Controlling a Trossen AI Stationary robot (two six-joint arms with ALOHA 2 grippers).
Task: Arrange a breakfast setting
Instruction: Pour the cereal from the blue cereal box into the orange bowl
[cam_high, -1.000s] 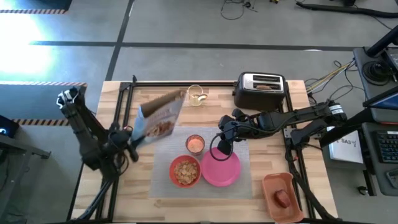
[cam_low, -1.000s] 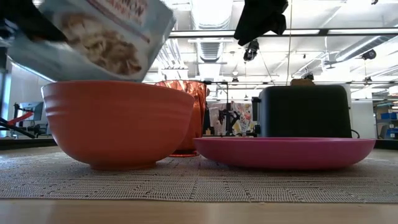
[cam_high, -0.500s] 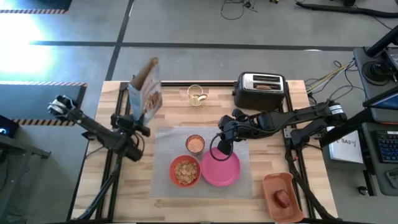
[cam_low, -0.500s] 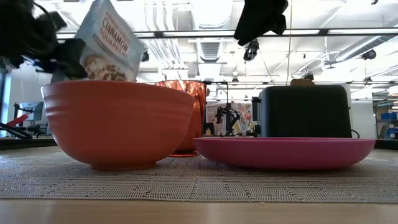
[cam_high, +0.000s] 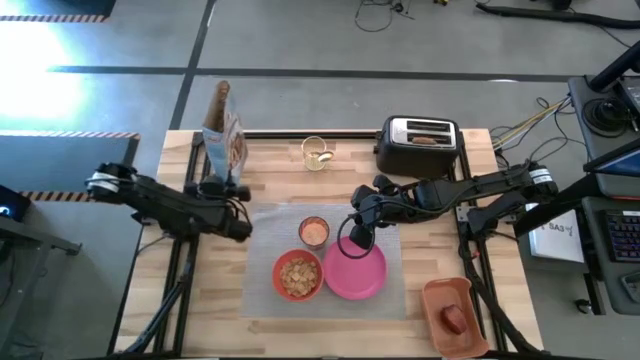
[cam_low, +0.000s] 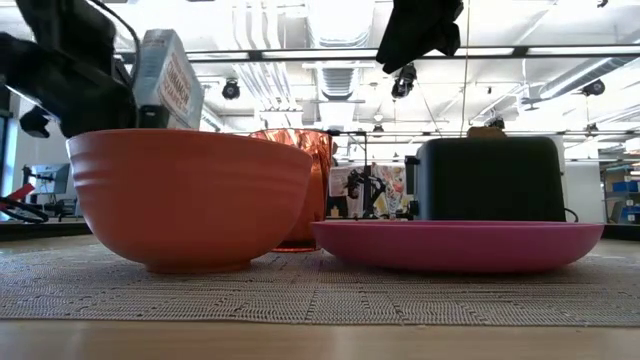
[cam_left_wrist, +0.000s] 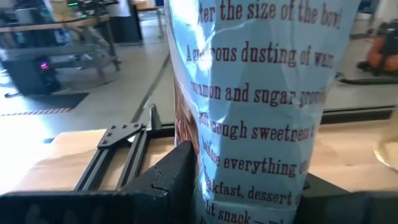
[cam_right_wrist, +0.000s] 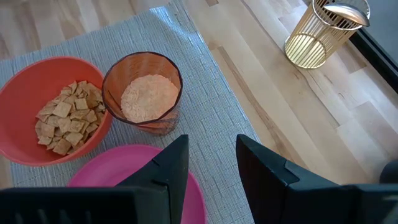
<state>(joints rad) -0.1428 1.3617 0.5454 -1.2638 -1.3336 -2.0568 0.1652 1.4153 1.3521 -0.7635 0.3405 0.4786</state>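
On the grey mat (cam_high: 262, 250) stand a red-orange bowl (cam_high: 298, 276) of cereal squares, a pink plate (cam_high: 355, 272) and a small cup (cam_high: 314, 232) with pale orange contents. My left gripper (cam_high: 222, 188) is at the table's far left, shut on a light-blue cereal bag (cam_high: 225, 135) that stands upright. The bag's bottom is hidden in every view. My right gripper (cam_high: 356, 236) hangs open over the plate's far rim (cam_right_wrist: 112, 177) with nothing between its fingers. My left gripper pinches the cereal bag's lower part (cam_left_wrist: 249, 168) between its two fingers, one on each broad face. The fingers (cam_left_wrist: 177, 180) come in about level, pointing toward the table's far edge. The bag stands upright above them; whether its bottom rests on the table I cannot tell.
A black-and-chrome toaster (cam_high: 420, 145) with toast in a slot stands at the far right. A gold wire holder (cam_high: 316, 153) sits at the far middle. An orange tray (cam_high: 452, 300) with a red apple (cam_high: 455, 318) lies at the near right corner. Black frame rails (cam_high: 195, 160) border the table's sides.
My left gripper has swung with the cereal bag from beside the mat's left edge toward the table's far left corner, and has sunk. The bag, tipped with its mouth toward the bowl a second ago, now stands upright. The grip has stayed shut.
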